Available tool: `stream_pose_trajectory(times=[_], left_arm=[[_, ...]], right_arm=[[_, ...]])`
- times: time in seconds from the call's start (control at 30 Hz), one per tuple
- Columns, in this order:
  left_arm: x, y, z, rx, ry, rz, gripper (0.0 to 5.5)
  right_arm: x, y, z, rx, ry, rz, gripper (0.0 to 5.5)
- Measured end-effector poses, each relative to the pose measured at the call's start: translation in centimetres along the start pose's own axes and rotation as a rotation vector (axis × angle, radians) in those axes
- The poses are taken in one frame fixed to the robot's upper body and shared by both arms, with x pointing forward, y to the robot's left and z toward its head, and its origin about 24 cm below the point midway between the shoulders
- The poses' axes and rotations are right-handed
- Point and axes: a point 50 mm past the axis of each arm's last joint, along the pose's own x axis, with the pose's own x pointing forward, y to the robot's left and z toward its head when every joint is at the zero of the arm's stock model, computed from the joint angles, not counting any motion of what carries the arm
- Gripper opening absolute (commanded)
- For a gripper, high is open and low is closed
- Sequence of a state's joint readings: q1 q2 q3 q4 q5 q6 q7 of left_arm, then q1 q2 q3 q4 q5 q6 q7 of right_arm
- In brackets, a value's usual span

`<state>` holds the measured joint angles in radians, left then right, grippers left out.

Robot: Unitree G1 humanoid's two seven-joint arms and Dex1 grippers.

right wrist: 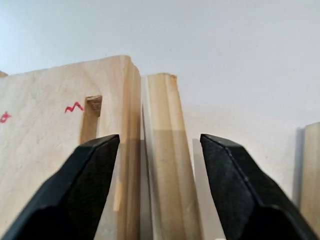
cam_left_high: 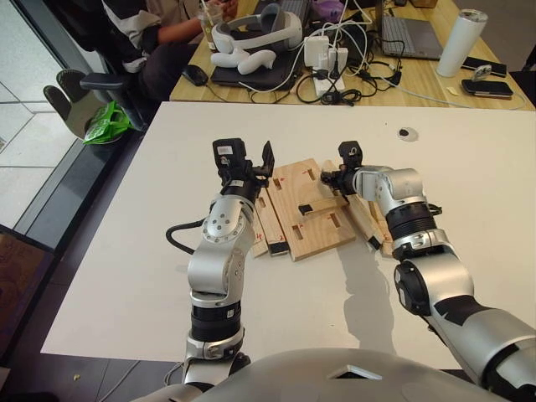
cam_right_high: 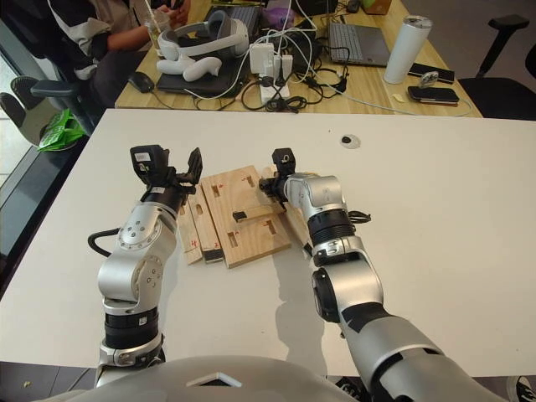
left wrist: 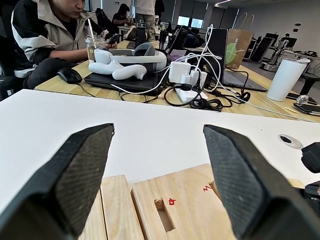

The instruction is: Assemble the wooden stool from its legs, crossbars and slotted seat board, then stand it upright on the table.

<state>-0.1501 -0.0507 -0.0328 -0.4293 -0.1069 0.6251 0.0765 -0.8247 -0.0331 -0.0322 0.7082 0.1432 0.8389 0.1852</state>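
Slotted seat board lies flat near the middle of the white table, a little toward the far edge. Left-hand wooden pieces lie against one side of it and right-hand wooden pieces along the other. Seen from the head, the left gripper stands by the board's far-left corner, spread wide with nothing between its fingers. The right gripper sits low at the board's far-right corner.

In the left wrist view, two dark padded fingers stand well apart, framing the board's far end, where a narrow slot and red marks show. Beyond the table's far edge stands a desk carrying a headset.

In the right wrist view, the fingertips are parted and empty. Between them shows a wooden bar lying just beside the board's edge, by a second slot with a red scribble.
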Motion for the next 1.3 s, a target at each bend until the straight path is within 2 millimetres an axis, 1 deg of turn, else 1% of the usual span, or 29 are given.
stream_pose_trajectory(times=[0.13,0.3,0.33,0.5,0.63,0.67,0.77,0.8,0.83,0.93,1.0,1.03,1.07,1.13,1.2,1.27,1.3], left_arm=[[0.0,0.0,0.0,0.0,-0.003,0.007,3.34],[-0.1,0.1,0.0,-0.001,-0.005,0.02,3.34],[-0.1,0.1,0.0,-0.001,-0.005,0.022,3.34],[-0.1,0.1,-0.1,-0.001,-0.005,0.027,3.34],[-0.1,0.1,0.0,-0.002,-0.011,0.028,3.34],[-0.1,0.1,0.0,-0.002,-0.012,0.028,3.34],[-0.1,0.1,0.0,-0.002,-0.012,0.026,3.34],[-0.1,0.1,0.0,-0.003,-0.012,0.026,3.34],[0.0,0.2,0.0,-0.003,-0.011,0.029,3.34],[0.1,0.4,-0.1,-0.004,-0.009,0.032,3.34],[0.2,0.8,-0.1,0.0,-0.005,0.041,3.34],[0.2,1.1,-0.2,0.003,-0.001,0.048,3.34],[0.1,1.5,-0.4,0.006,0.011,0.058,3.34],[0.0,2.5,-1.1,0.004,0.046,0.093,3.34],[-0.1,3.2,-1.5,-0.007,0.065,0.123,3.34],[-0.3,3.4,-2.0,-0.026,0.081,0.153,3.34],[-0.4,3.3,-2.2,-0.035,0.086,0.158,3.34]], right_arm=[[0.0,-0.4,0.6,0.008,0.007,0.011,1.89],[0.2,-0.5,0.1,0.024,0.047,0.052,1.1],[0.2,-0.6,0.1,0.024,0.048,0.059,1.03],[0.2,-0.5,0.2,0.026,0.043,0.061,1.03],[0.0,-0.5,1.2,0.03,-0.013,0.048,1.03],[-0.3,-0.4,2.3,0.043,-0.085,0.049,1.03],[-2.2,-0.3,6.2,0.046,-0.305,0.058,1.03],[-2.6,-0.3,6.9,0.048,-0.343,0.061,1.03],[-3.6,-0.4,8.2,0.062,-0.442,0.074,1.03],[-6.0,-1.3,10.3,0.093,-0.611,0.081,1.02],[-8.0,-1.9,11.2,0.169,-0.729,0.105,1.02],[-8.9,-2.4,10.9,0.235,-0.768,0.117,1.02],[-9.4,-2.9,10.2,0.298,-0.782,0.123,1.02],[-10.1,-3.9,7.3,0.406,-0.766,0.11,1.02],[-10.8,-4.0,4.4,0.482,-0.749,0.126,1.02],[-11.7,-3.7,1.9,0.545,-0.734,0.16,1.02],[-12.0,-3.5,1.1,0.564,-0.728,0.169,1.02]])
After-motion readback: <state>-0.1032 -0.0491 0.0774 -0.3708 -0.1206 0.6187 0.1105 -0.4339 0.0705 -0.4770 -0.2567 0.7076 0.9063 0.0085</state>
